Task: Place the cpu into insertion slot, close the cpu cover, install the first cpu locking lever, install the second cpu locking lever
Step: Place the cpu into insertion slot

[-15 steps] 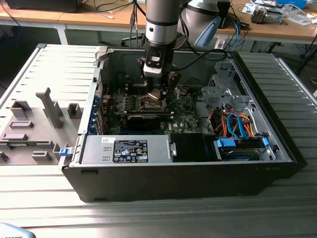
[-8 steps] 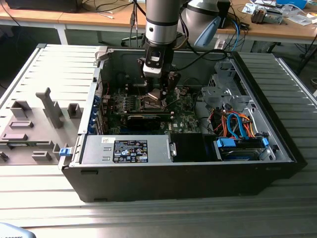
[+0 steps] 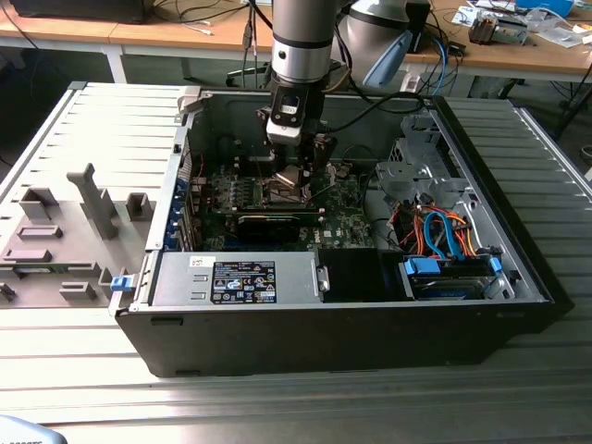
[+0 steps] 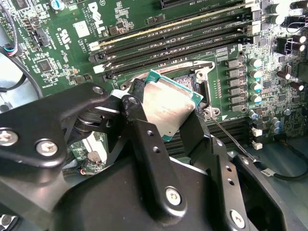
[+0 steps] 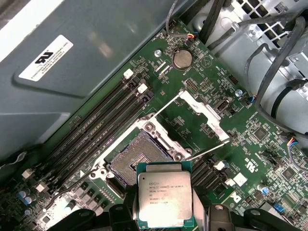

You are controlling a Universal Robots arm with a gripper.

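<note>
**Exterior view.** The arm [image 3: 301,42] reaches down into the open computer case [image 3: 324,333]. The gripper [image 3: 292,178] hangs low over the motherboard [image 3: 350,217]. Taking the black labelled box [image 3: 243,282] as the dial centre, the gripper sits at about 12 o'clock. The blue and orange cables [image 3: 444,231] lie at about 4 o'clock from the gripper.

**Second wrist view.** The gripper [image 4: 163,113] is closed to chip width on the cpu [image 4: 169,108]. Its two black fingers [image 4: 144,139] press on opposite edges. The cpu is a flat square with a dull, scuffed silver-grey lid and a narrow green border. It is held over the insertion slot [image 4: 185,78] and hides most of it. It is not seated in the slot. The memory slots [image 4: 183,38] run just beyond the slot. A thin wire lever [image 4: 231,139] lies beside it.

**First wrist view.** The cpu [image 5: 165,199] shows its silver lid with fine print. It is gripped between the fingers [image 5: 216,216]. The insertion slot [image 5: 137,159] is uncovered, with a dark centre inside a silver rim. The cpu overlaps the rim edge nearest the gripper. The cpu cover [image 5: 202,108] is a silver window frame, swung open to the far side of the slot.
</note>
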